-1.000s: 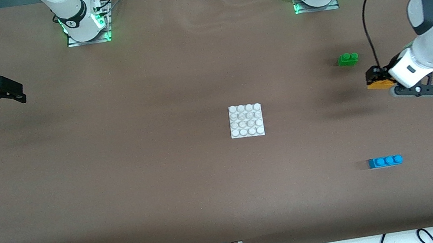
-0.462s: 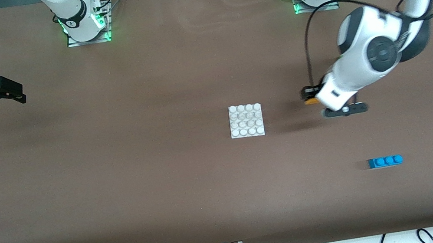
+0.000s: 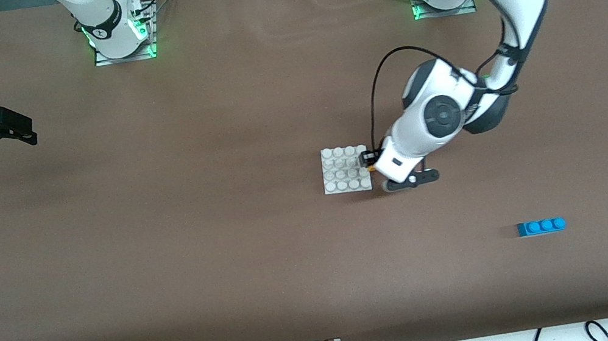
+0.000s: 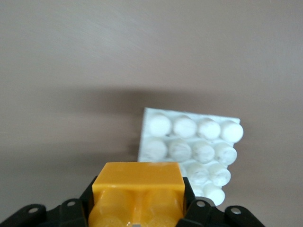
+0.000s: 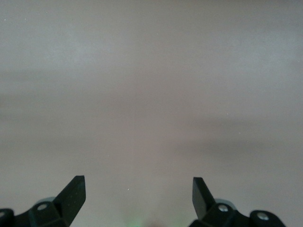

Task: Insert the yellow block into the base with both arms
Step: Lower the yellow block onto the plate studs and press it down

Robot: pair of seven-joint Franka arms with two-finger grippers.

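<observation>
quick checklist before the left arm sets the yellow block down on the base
1. Left claw shut on the yellow block: ok.
2. Block over the base: not ok, it hangs at the edge toward the left arm's end.
3. Base studs bare, nothing on them: ok.
4. Block squared to the stud rows: cannot tell.
5. Right claw steadying the base: not ok, it is open over bare table at the right arm's end, waiting.
6. Blue brick out of the path: ok.
</observation>
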